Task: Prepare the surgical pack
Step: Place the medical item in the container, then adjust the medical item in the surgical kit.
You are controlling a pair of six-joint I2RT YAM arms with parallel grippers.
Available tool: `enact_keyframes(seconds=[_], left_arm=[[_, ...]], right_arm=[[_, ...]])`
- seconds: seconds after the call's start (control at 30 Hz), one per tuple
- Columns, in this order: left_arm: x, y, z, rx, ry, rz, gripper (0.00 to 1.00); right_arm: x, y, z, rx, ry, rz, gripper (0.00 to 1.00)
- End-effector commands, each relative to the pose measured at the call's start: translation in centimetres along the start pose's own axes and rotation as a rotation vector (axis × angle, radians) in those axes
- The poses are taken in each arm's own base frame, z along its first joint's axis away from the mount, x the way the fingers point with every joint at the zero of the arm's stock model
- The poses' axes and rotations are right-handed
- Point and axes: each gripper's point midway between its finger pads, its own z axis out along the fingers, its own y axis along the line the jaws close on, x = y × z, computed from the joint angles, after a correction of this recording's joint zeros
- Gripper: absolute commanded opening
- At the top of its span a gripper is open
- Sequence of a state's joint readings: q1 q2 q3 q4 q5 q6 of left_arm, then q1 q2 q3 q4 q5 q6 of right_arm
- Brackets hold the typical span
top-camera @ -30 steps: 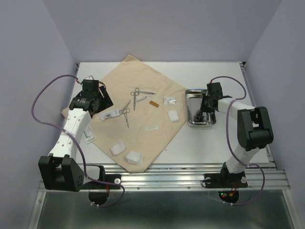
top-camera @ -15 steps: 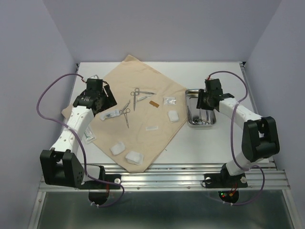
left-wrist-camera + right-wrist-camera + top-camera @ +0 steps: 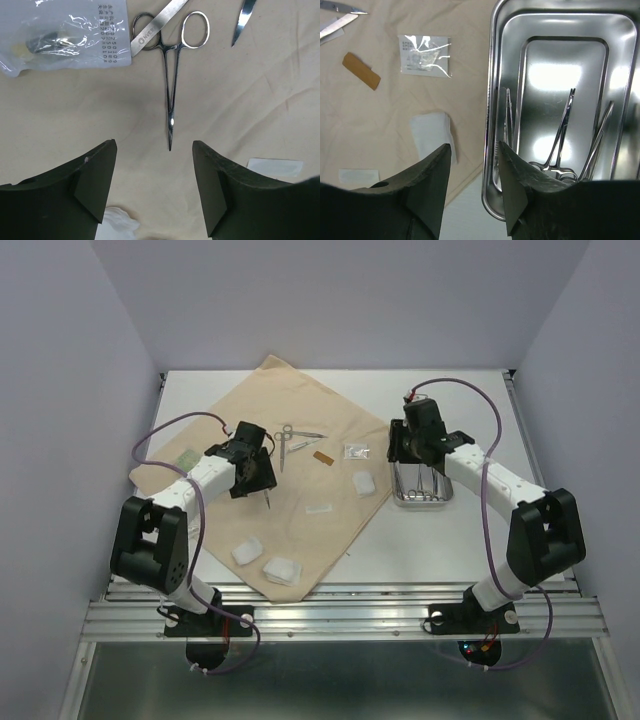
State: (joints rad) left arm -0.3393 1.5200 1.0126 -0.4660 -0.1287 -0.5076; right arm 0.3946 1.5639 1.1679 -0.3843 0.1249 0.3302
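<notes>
Hovering over a creased beige woven cloth (image 3: 250, 400), the left gripper (image 3: 154, 146) stood open and empty.
Slim steel forceps (image 3: 170, 90) lay flat just ahead, tip pointing between its fingers. The right gripper (image 3: 475, 147), jaws apart and empty, hung over the left rim of one shiny rectangular tray (image 3: 492, 75) holding slender instruments. Three white gauze pads (image 3: 282, 570) lay on the cloth.

I see a clear printed pouch (image 3: 65, 37), a smaller clear packet (image 3: 425, 62) near a brown strip (image 3: 361, 71), and a flat white slip (image 3: 275, 167).
</notes>
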Motion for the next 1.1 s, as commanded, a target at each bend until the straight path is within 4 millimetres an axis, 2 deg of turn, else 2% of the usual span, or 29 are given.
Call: enact_keyframes(seconds=[0.0,0.13,0.23,0.33,0.5,0.53,0.6,0.63,0.7,0.73,0.8,0.93,1.07], left_arm=[[0.6,-0.4,1.1,0.001,-0.001,-0.014,0.74],[2.0,-2.2,2.1,0.095,0.047,0.004,0.75],[2.3,-3.3,3.6,0.121,0.069,0.017,0.76],[2.6,-4.8,4.1,0.18,0.105,0.03,0.76],[1.1,-10.4,3.0,0.386,0.089,0.119,0.76],[-0.2,-11.8,2.4,0.421,0.052,0.138,0.76],[-1.0,-13.0,2.2,0.433,0.03,0.18,0.76],[-2.3,-13.6,1.7,0.436,-0.001,0.19,0.77],[-3.9,-13.6,0.9,0.411,-0.058,0.2,0.78],[-5.4,-12.7,0.4,0.361,-0.113,0.187,0.79],[-6.3,-11.3,0.6,0.3,-0.137,0.168,0.79],[-6.8,-7.7,1.8,0.142,-0.117,0.138,0.79],[-6.3,-6.0,2.7,0.051,-0.101,0.177,0.78]], right_arm=[[0.3,-0.6,-0.2,0.03,-0.006,0.016,0.49],[0.1,-0.7,-0.4,0.031,-0.011,0.015,0.49],[0.1,-0.7,-0.5,0.031,-0.011,0.015,0.49],[0.4,-0.8,-0.5,0.036,-0.008,0.015,0.49],[0.7,-1.2,-1.0,0.047,-0.008,0.015,0.49],[1.0,-1.3,-1.0,0.046,-0.003,0.016,0.49],[1.1,-1.2,-1.0,0.043,0.0,0.021,0.49],[1.3,-1.2,-1.0,0.039,0.005,0.023,0.49],[1.5,-0.8,-1.2,0.029,0.009,0.02,0.49],[1.6,-0.8,-1.3,0.03,0.006,0.023,0.49],[1.6,-0.9,-1.5,0.028,0.003,0.024,0.49],[1.6,-0.8,-1.7,0.022,0.003,0.024,0.49],[1.4,-0.5,-1.6,0.012,0.003,0.026,0.49]])
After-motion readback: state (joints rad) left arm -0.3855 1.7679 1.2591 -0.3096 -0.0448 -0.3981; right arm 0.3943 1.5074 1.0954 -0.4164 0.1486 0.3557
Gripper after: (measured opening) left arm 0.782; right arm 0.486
